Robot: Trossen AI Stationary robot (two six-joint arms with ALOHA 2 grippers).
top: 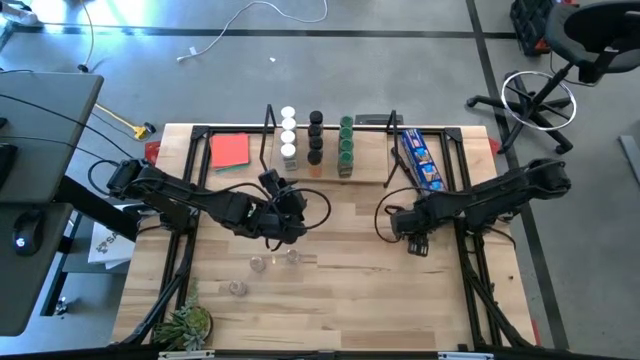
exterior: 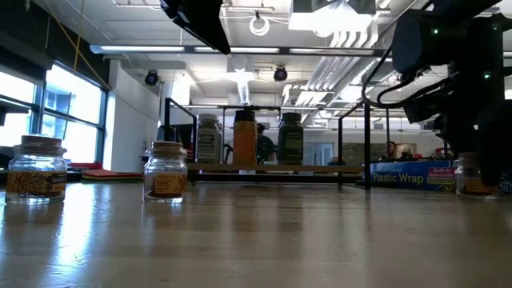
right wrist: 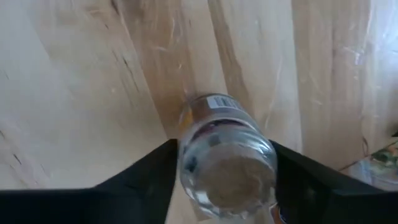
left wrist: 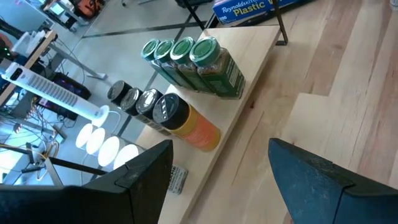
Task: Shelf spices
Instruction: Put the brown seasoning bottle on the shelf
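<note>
The shelf (top: 368, 150) stands at the far middle of the table. On it stand three rows of spice jars, with white (top: 288, 135), black (top: 315, 140) and green lids (top: 346, 148). Three clear jars stand loose on the near left of the table (top: 258, 263) (top: 292, 256) (top: 237, 288). My right gripper (top: 416, 243) points down over another clear jar (right wrist: 227, 162) at the right and is closing on it. My left gripper (top: 290, 215) hangs open above the table, near the shelf, with nothing between its fingers (left wrist: 217, 186). My right gripper has the clear jar between its two fingers, one on each side of it. The fingers come from above, pointing down. The jar stands upright with its base on the table (exterior: 468, 180).
A long blue packet (top: 418, 160) lies right of the shelf and a red card (top: 229, 150) lies left of it. A small plant (top: 185, 322) sits at the near left corner. The middle and near right of the wooden table (top: 350, 300) are bare.
</note>
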